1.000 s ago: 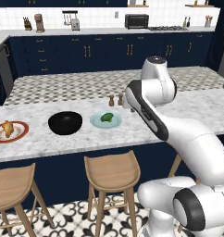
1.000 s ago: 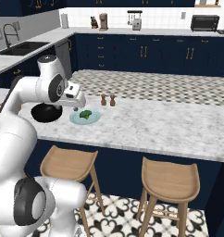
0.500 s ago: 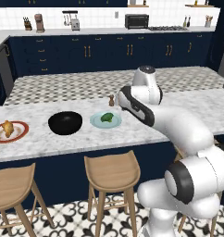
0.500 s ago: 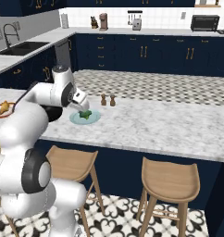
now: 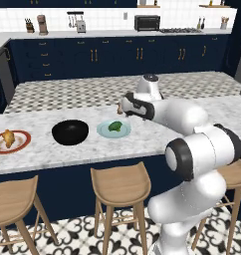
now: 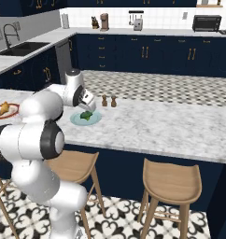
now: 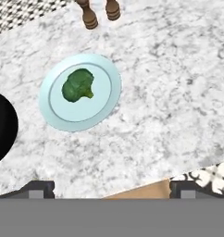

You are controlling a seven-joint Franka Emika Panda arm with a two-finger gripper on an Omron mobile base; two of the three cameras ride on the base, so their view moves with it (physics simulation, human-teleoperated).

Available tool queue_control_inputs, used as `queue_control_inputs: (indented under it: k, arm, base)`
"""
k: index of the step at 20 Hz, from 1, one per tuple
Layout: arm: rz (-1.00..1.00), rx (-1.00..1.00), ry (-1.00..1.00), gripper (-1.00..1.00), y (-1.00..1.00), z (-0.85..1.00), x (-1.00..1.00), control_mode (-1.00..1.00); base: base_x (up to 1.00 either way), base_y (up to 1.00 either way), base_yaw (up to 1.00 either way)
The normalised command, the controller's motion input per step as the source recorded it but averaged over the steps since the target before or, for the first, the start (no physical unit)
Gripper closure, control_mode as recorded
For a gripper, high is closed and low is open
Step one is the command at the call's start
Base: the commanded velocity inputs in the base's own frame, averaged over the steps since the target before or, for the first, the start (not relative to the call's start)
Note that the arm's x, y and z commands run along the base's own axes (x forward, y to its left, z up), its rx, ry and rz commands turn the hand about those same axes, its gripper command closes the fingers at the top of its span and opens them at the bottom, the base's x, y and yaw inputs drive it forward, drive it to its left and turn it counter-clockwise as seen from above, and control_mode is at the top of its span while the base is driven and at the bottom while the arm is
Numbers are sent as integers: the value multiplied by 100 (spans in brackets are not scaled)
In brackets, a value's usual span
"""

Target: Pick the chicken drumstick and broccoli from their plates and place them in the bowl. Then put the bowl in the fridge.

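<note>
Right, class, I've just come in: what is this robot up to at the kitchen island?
The white arm reaches over the marble counter, its claw open and empty short of the pale blue-green plate that holds the broccoli. Nothing has been moved yet: the chicken drumstick lies on its red-rimmed plate at the far left, and the black bowl between the two plates has nothing in it.

Two plates, one black bowl, one broccoli, one chicken drumstick, two wooden shakers, three wooden stools
</note>
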Motion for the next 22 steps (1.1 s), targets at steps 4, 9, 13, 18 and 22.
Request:
queue_control_inputs:
  k: [4, 9, 13, 18, 22]
  arm:
    - [0, 0, 2, -100, 13, -30, 39, -100]
    - [0, 0, 3, -100, 25, -37, 50, -100]
    - [0, 0, 1, -100, 8, -39, 60, -100]
    - [0, 0, 3, -100, 8, -42, 63, -100]
    - [-9, 7, 3, -100, 10, -36, 44, -100]
  base:
    - [0, 0, 0]
    - [0, 0, 0]
    - [0, 0, 0]
    - [0, 0, 0]
    - [0, 0, 0]
